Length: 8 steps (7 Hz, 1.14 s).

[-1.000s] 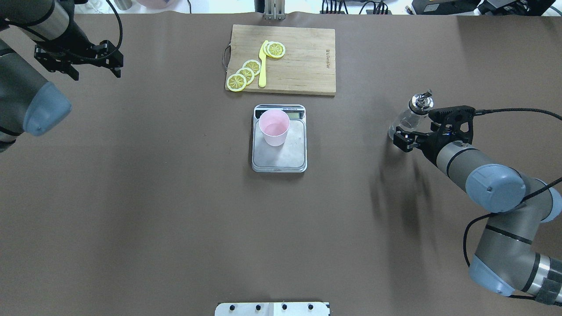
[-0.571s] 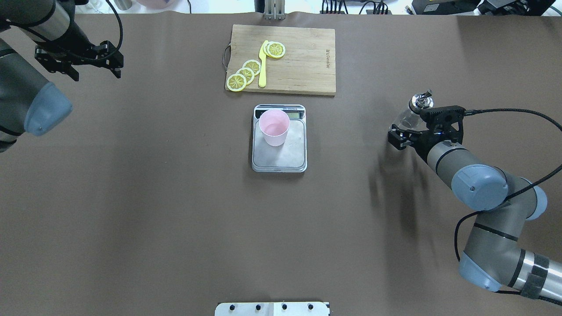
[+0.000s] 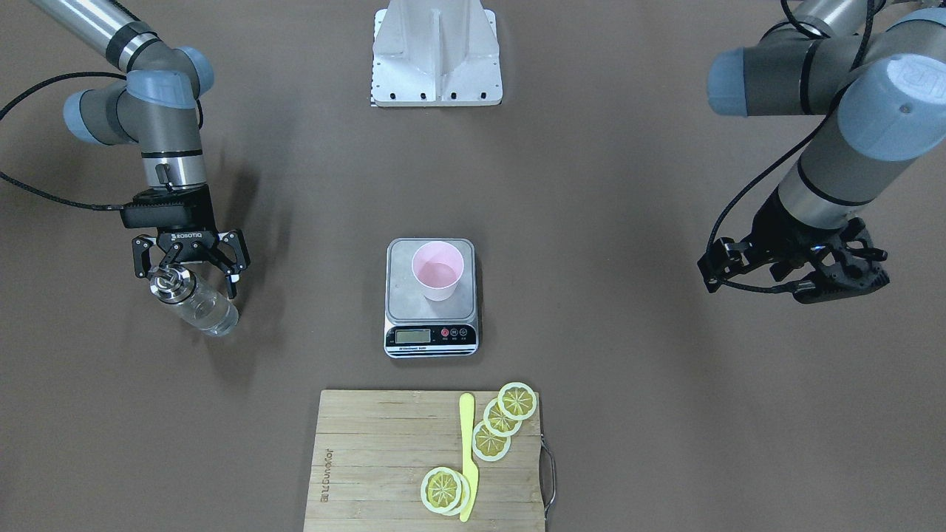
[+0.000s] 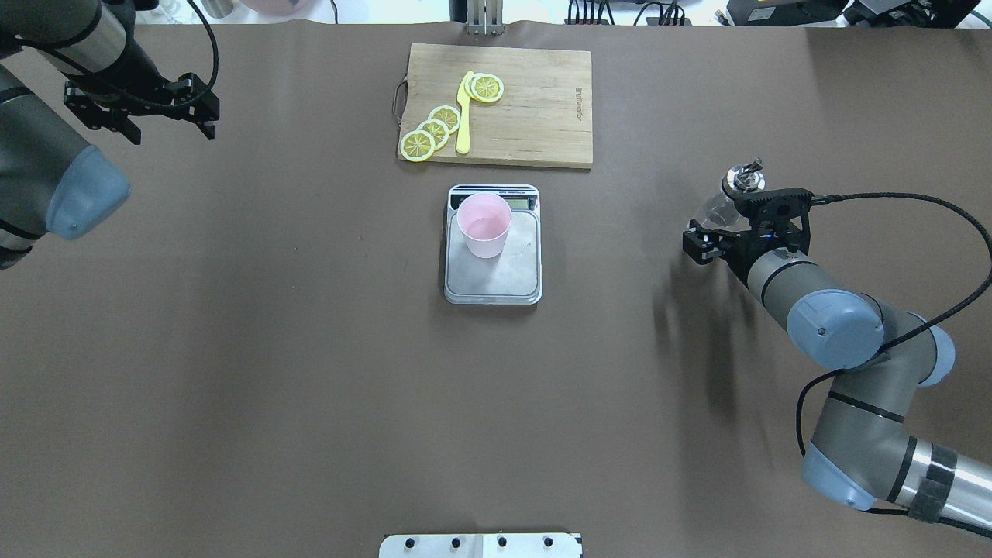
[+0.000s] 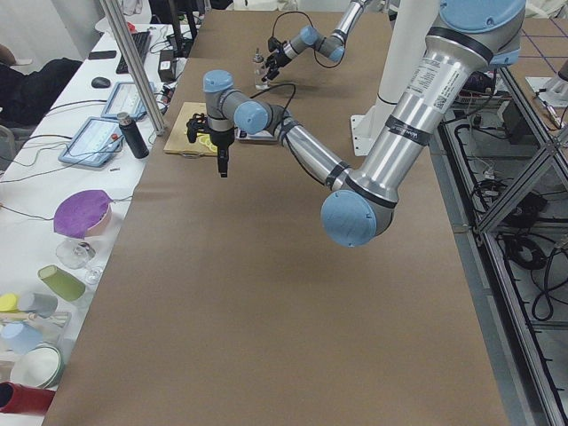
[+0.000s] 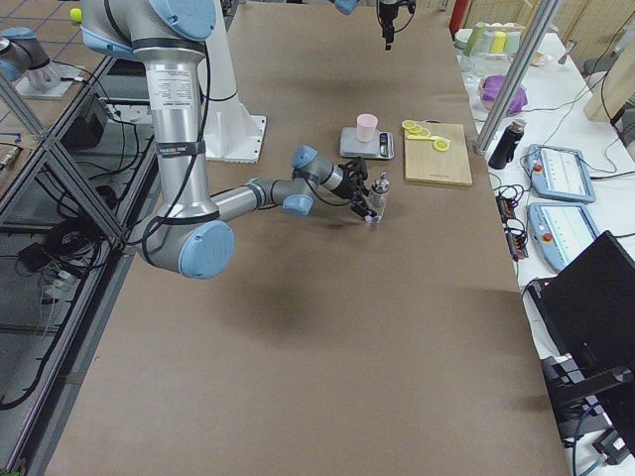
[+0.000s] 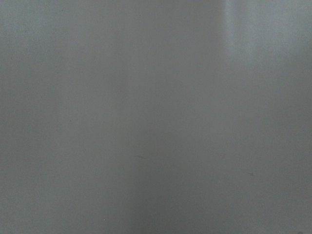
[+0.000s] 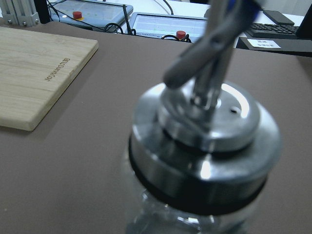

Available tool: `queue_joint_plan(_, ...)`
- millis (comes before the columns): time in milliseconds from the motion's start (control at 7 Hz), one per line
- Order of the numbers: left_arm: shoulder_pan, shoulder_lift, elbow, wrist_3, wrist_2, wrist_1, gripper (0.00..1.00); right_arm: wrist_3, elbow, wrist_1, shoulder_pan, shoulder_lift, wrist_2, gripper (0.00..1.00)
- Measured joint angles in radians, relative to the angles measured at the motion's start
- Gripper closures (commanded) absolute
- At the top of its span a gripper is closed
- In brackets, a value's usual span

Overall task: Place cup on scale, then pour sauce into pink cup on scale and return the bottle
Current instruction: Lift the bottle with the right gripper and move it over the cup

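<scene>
Left gripper (image 4: 172,133) hangs over the far left of the table (image 4: 271,349), jaws apart and empty. At centre the board (image 4: 535,116) carries lemon slices (image 4: 434,128) and a yellow knife (image 4: 463,116). Just beside it the cup (image 4: 483,226) stands upright on the scale (image 4: 511,271), at the platform's display end. Well to the right the bottle (image 4: 717,211) stands upright on the table with clear sauce (image 3: 211,314) inside. The right gripper (image 3: 186,279) has its jaws apart either side of the bottle's body, not clamping
</scene>
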Motion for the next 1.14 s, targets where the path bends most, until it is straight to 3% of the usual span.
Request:
queue_joint_plan(143,0.0,-0.001,0.0,-0.002,0.0,-0.001,0.01,-0.007,0.0,0.0,0.005,0.003,0.001,0.59)
queue_joint_plan(286,0.0,-0.002,0.0,-0.004,0.0,-0.001,0.01,-0.018,0.0,0.0,0.013,0.013,0.002,0.94)
queue_joint_plan(429,0.0,-0.002,0.0,-0.005,-0.001,-0.003,0.01,-0.039,0.002,-0.001,0.025,0.027,0.005,1.0)
queue_joint_plan(857,-0.002,0.002,0.001,0.002,-0.003,-0.006,0.01,-0.145,0.026,-0.068,0.077,0.082,0.037,1.0)
queue_joint_plan(1143,-0.008,0.005,0.005,0.018,-0.003,-0.006,0.01,-0.255,0.08,-0.295,0.04,0.174,-0.088,1.0)
